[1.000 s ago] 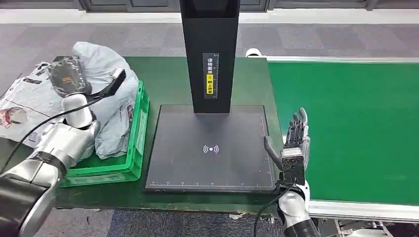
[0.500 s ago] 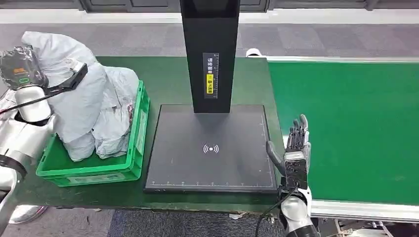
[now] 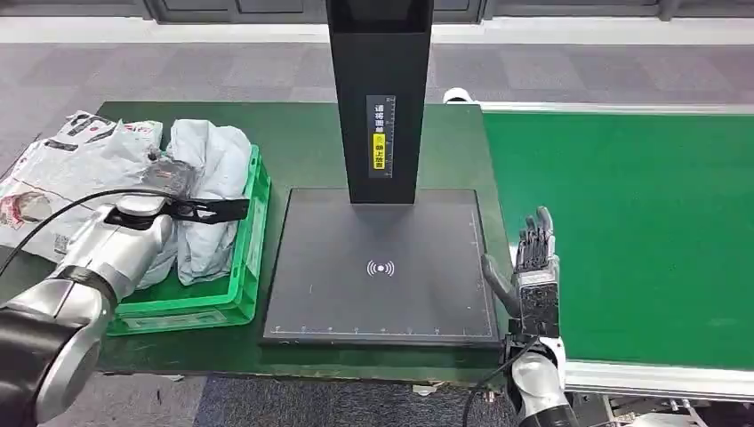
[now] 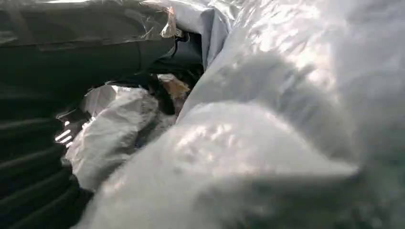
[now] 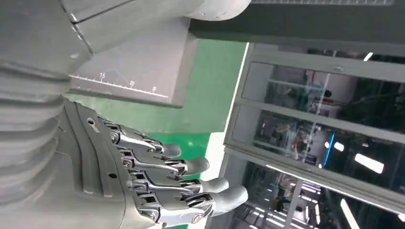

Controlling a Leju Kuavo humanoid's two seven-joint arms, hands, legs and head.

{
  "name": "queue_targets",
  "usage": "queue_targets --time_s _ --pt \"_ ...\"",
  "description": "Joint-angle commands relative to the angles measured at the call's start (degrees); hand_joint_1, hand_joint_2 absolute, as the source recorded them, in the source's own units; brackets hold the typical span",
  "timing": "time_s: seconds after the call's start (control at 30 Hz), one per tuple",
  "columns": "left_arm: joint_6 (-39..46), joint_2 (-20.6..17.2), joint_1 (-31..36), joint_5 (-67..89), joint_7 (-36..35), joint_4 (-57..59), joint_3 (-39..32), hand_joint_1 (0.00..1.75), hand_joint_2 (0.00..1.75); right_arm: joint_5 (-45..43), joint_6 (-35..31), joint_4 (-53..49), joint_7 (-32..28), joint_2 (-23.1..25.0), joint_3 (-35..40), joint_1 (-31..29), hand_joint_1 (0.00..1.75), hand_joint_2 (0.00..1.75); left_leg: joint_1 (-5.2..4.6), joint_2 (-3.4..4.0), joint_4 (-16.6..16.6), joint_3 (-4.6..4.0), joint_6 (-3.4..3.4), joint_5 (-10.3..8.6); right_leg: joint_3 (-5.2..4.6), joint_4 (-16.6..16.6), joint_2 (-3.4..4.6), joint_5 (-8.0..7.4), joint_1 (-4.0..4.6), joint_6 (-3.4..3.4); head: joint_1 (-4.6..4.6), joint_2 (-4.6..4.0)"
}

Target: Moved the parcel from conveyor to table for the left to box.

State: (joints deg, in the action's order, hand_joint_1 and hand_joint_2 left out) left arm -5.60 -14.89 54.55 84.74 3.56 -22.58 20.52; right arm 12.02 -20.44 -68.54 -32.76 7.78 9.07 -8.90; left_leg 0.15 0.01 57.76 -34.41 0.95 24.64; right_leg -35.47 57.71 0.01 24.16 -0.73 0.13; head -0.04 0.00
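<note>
Head view is showing me the grey parcel [image 3: 206,200] lying in the green crate [image 3: 252,233] at the left end of the table [image 3: 302,142], its long axis running away from the robot, more or less along the crate's right wall. It is slumping against other grey bags, with a flat printed mailer [image 3: 62,169] lying beyond the crate on the far left. My left hand [image 3: 169,178] is sitting right on top of the parcel, the wrist coming in from the lower left, so this arm is by far the nearer one. I cannot tell whether its fingers are gripping the film or merely resting on it; the left wrist view is giving me blurred grey plastic [image 4: 267,157] pressed close to the lens and nothing of the fingers.

My right hand [image 3: 533,258] is hovering well apart from the parcel, between the black scanner plate [image 3: 382,302] and the conveyor belt [image 3: 640,231], fingers straight and spread, holding nothing.

I am judging the boxing step as essentially placed.
</note>
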Motion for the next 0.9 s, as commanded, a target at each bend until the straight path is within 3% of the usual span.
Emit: queue_targets --time_s 0.03,0.2,0.37,0.4,0.47,0.57,0.63,0.9 --pt "0.56 6.26 2.05 -0.25 -1.29 6.92 0.56 0.0 1.75 0.29 0.6 -0.27 0.53 -1.14 -3.1 0.54 0.0 1.75 0.06 -0.33 -0.08 0.07 -0.02 -0.03 0.21 -0.12 -0.35 0.06 0.07 0.0 0.0 0.0" --pt "0.2 6.29 2.09 -0.14 -6.5 7.28 0.03 0.0 1.75 0.83 1.2 -0.88 1.05 -1.2 -2.92 0.78 0.0 1.75 0.04 -0.15 -0.02 0.0 -0.02 -0.01 0.09 -0.05 -0.19 0.03 0.07 0.01 0.0 0.0" --pt "7.22 7.23 1.84 -7.95 -16.07 6.17 -10.14 0.0 1.75 1.97 1.2 -2.59 3.13 -0.81 -3.59 1.66 0.0 1.75 0.08 -0.13 0.0 0.0 -0.04 -0.01 0.11 -0.06 -0.18 0.03 0.1 0.01 0.0 0.0" --pt "13.72 7.19 1.79 -9.08 -17.51 4.91 -12.16 0.0 0.0 2.03 0.9 -3.03 3.3 -0.98 -3.87 2.29 0.0 1.75 0.09 -0.19 -0.05 0.01 -0.05 -0.03 0.16 -0.13 -0.25 0.02 0.11 0.01 0.0 0.0" --pt "22.56 7.09 1.59 -12.34 -16.94 3.03 -16.44 0.0 0.0 2.02 0.81 -3.89 3.39 -1.05 -3.9 3.19 0.0 1.75 0.05 -0.13 -0.01 -0.02 -0.03 -0.02 0.08 -0.03 -0.19 0.03 0.07 0.0 0.0 0.0" --pt "33.89 6.71 -0.04 -19.45 -9.4 -1.11 -23.95 0.0 0.0 2.1 -0.09 -4.38 3.53 -1.02 -3.42 3.68 0.0 1.75 0.12 -0.18 -0.04 0.01 -0.03 0.0 0.14 -0.13 -0.22 0.04 0.14 -0.01 0.0 0.0" --pt "39.03 5.25 -1.47 -18.44 -8.52 -2.82 -24.1 0.0 0.0 1.98 -0.07 -3.73 3.57 -0.86 -2.95 3.06 0.0 1.75 0.08 -0.03 -0.02 -0.01 -0.02 0.0 0.05 -0.06 -0.08 0.02 0.11 -0.01 0.0 0.0" --pt "39.68 4.3 -2.29 -17.88 -8.16 -3.09 -24.32 0.0 0.0 2.0 -0.15 -2.24 3.7 -0.7 -2.34 1.78 0.0 1.75 0.09 0.1 -0.04 0.02 0.02 0.03 0.04 -0.06 0.08 0.01 0.13 -0.02 0.0 0.0"
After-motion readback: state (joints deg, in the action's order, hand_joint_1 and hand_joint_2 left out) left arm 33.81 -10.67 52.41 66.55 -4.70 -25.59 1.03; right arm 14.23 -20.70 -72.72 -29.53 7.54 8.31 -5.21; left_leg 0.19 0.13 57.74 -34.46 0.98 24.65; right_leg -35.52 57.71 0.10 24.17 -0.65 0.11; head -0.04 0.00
